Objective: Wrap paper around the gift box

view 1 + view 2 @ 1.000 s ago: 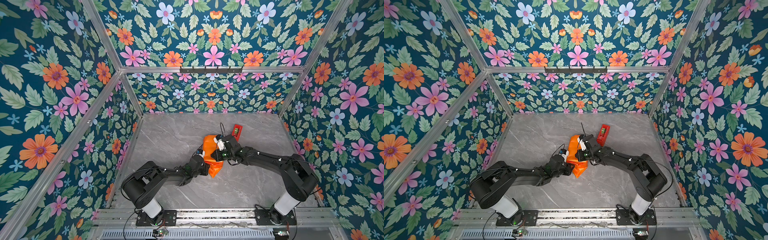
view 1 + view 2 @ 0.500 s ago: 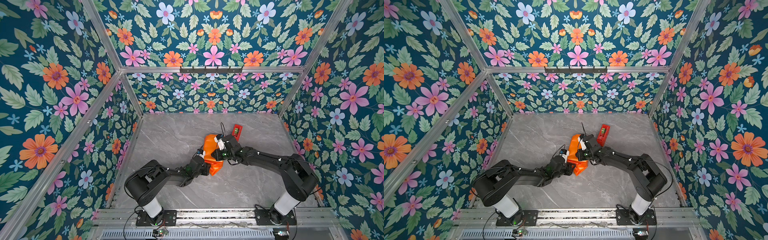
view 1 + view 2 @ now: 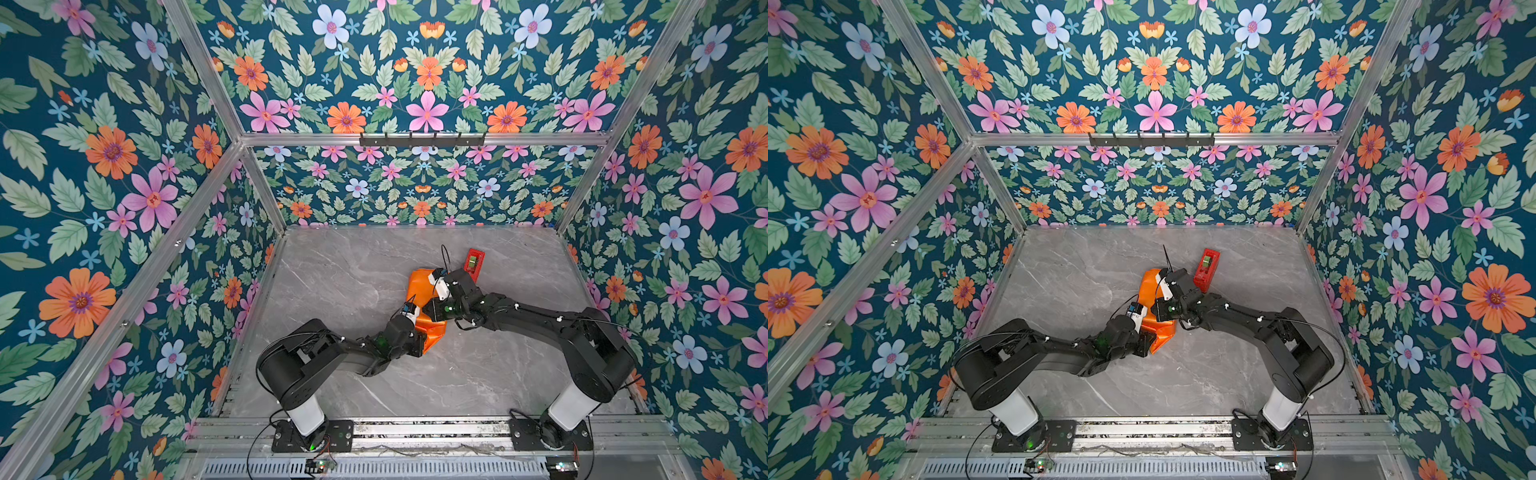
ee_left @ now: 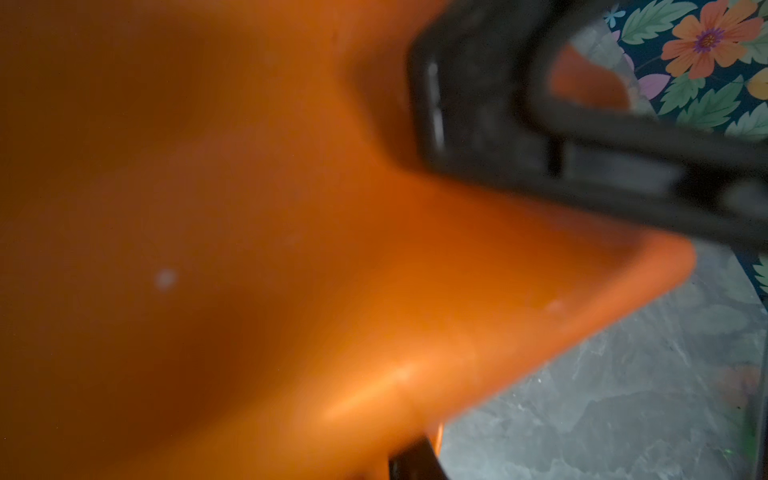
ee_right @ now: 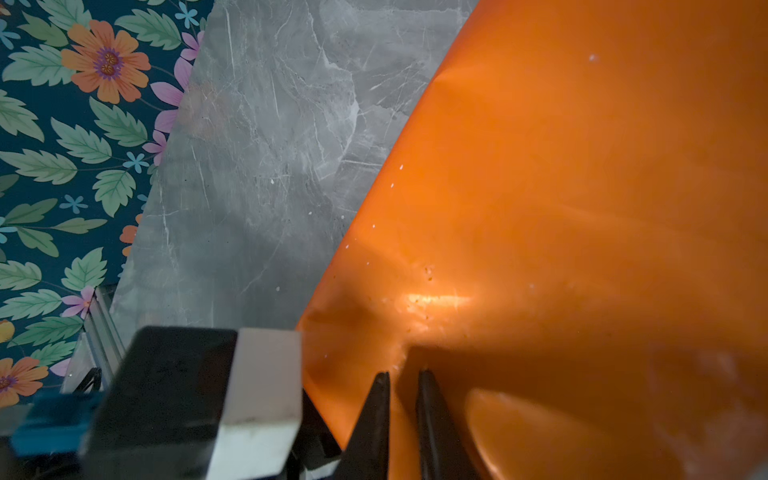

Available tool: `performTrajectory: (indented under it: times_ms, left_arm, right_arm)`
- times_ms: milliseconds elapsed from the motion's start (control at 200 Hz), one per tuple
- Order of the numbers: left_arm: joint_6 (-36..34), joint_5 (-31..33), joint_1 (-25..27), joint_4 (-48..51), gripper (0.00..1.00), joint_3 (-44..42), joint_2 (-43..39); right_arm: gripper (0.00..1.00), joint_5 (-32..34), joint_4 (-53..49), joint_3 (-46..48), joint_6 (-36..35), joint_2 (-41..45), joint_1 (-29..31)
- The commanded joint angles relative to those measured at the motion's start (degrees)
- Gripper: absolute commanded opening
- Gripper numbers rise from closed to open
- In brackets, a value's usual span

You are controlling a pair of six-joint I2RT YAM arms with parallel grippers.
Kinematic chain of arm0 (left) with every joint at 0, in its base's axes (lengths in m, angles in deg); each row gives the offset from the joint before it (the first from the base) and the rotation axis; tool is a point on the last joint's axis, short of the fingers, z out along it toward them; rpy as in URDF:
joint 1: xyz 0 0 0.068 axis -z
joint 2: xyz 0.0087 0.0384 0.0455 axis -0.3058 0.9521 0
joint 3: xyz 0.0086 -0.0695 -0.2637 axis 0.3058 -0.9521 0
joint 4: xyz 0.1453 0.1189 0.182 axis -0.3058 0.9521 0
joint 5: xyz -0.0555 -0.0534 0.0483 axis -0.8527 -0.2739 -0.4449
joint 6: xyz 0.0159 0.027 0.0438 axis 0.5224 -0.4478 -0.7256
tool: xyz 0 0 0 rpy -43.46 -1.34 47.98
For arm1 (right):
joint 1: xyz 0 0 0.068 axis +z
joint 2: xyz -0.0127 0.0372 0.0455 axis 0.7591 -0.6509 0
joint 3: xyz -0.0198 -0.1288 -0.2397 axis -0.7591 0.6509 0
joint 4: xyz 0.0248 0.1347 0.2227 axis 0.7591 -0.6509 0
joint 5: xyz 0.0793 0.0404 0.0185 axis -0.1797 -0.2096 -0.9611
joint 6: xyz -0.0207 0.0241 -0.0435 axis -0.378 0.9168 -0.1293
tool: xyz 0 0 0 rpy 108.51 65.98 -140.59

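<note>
The orange paper (image 3: 419,286) lies bunched in the middle of the grey table (image 3: 353,282), seen in both top views (image 3: 1148,286). The gift box is hidden. My left gripper (image 3: 420,337) is pressed into the paper's near end; in the left wrist view blurred paper (image 4: 291,249) covers the jaws and only one fingertip (image 4: 411,461) shows. My right gripper (image 5: 402,376) reaches in from the right, and its two fingertips stand close together, shut on a fold of paper (image 5: 561,187). Its place in a top view is the middle of the bundle (image 3: 434,311).
A narrow red tape dispenser (image 3: 473,261) lies just behind the right gripper, also seen in a top view (image 3: 1206,264). Floral walls (image 3: 124,249) enclose the table on three sides. The left wrist's black-and-white body (image 5: 199,395) sits close beside the right fingers.
The left arm has pushed a little farther toward the paper, and the paper's near flap is tucked in slightly. The right arm has held its place.
</note>
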Motion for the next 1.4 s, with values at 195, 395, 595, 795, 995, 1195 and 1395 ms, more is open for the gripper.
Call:
performTrajectory:
  times_ms: [195, 395, 595, 795, 995, 1195, 1395]
  left_arm:
    - [-1.0, 0.6, 0.1, -2.1, 0.30, 0.6, 0.8]
    - [-1.5, 0.6, 0.1, -1.4, 0.36, -3.0, -5.0]
    - [-3.1, 3.6, -0.1, 2.7, 0.32, -4.9, -7.9]
    - [-3.6, 2.9, 0.0, 2.1, 0.22, -4.0, -5.1]
    - [-2.4, 1.3, 0.4, -2.2, 0.18, -3.9, -1.3]
    - [-1.9, 1.8, 1.7, -3.5, 0.15, -3.9, -0.4]
    - [-1.2, 2.7, 2.5, -2.7, 0.13, -6.5, -2.4]
  right_arm:
    - [0.16, -0.9, -6.5, 0.4, 0.4, -0.8, 0.2]
    - [0.16, -0.9, -6.4, 0.4, 0.4, -0.8, 0.2]
    - [0.16, -0.8, -5.9, 0.9, 0.5, -1.0, 0.2]
    - [0.16, -0.8, -5.9, 0.9, 0.6, -1.0, 0.2]
    - [0.16, -0.5, -6.1, 1.0, 0.6, -0.8, 0.2]
    - [0.16, -0.5, -6.2, 1.0, 0.6, -0.8, 0.1]
    - [0.16, -0.7, -6.1, 0.7, 0.6, -1.1, 0.1]
